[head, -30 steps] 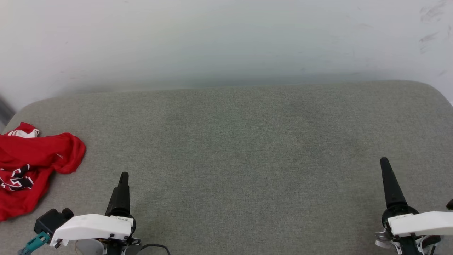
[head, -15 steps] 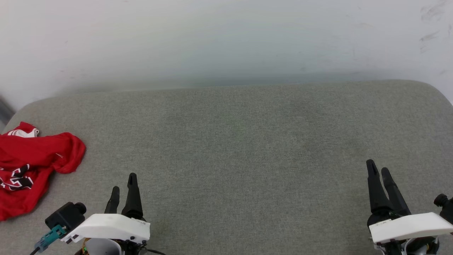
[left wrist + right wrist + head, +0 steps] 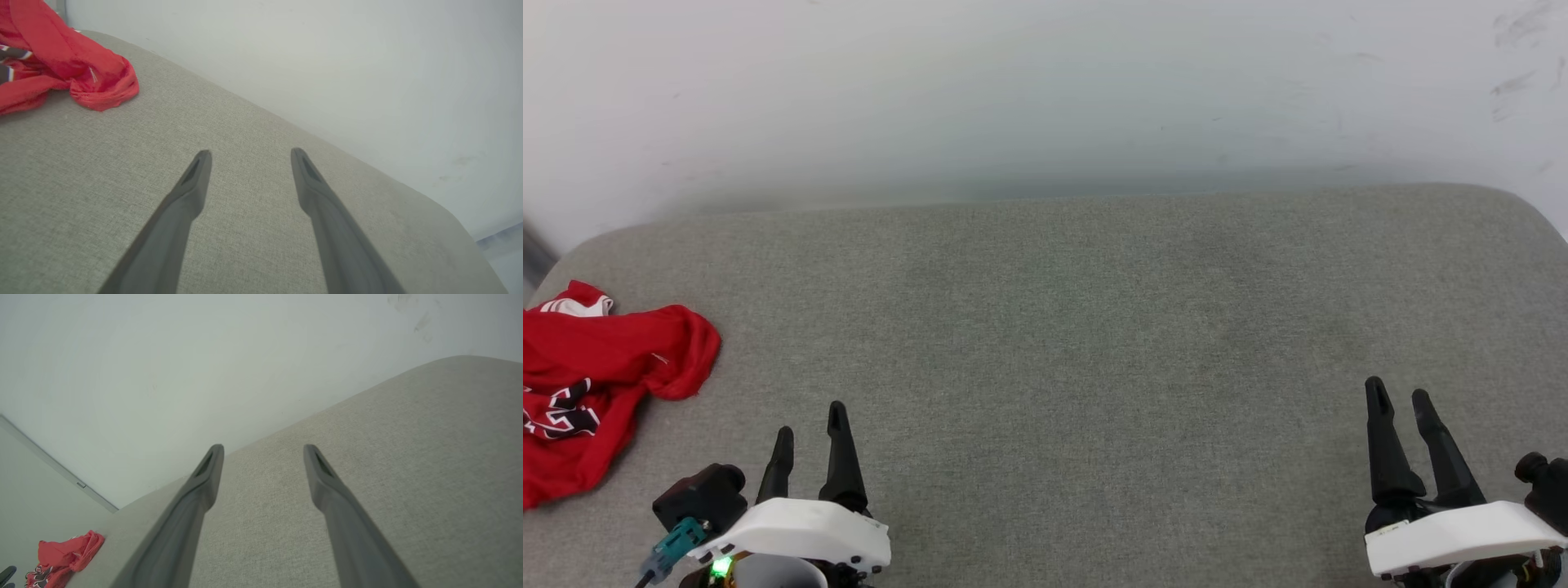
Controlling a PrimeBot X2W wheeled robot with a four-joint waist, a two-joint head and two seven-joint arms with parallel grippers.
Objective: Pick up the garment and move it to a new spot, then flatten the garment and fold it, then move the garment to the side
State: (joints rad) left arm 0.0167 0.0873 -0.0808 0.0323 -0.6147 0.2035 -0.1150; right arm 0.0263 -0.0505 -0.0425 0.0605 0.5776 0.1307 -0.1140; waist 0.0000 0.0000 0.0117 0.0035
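The garment [image 3: 600, 384] is a crumpled red shirt with black-and-white lettering and a bit of white trim, bunched at the left edge of the grey padded surface [image 3: 1062, 327]. It also shows at the upper left of the left wrist view as the garment [image 3: 61, 61], and small at the lower left of the right wrist view as the garment [image 3: 65, 555]. My left gripper [image 3: 809, 420] hovers open near the front edge, right of the garment and apart from it. At the front right my right gripper [image 3: 1398, 394] is open and empty.
A pale wall [image 3: 1045, 90] rises directly behind the padded surface. The surface has rounded corners at back left and back right. A wide stretch of bare grey fabric lies between the two grippers.
Both wrists have turned, so each gripper now shows two spread fingers instead of one. Both grippers drew back slightly toward the front edge. The garment has not moved.
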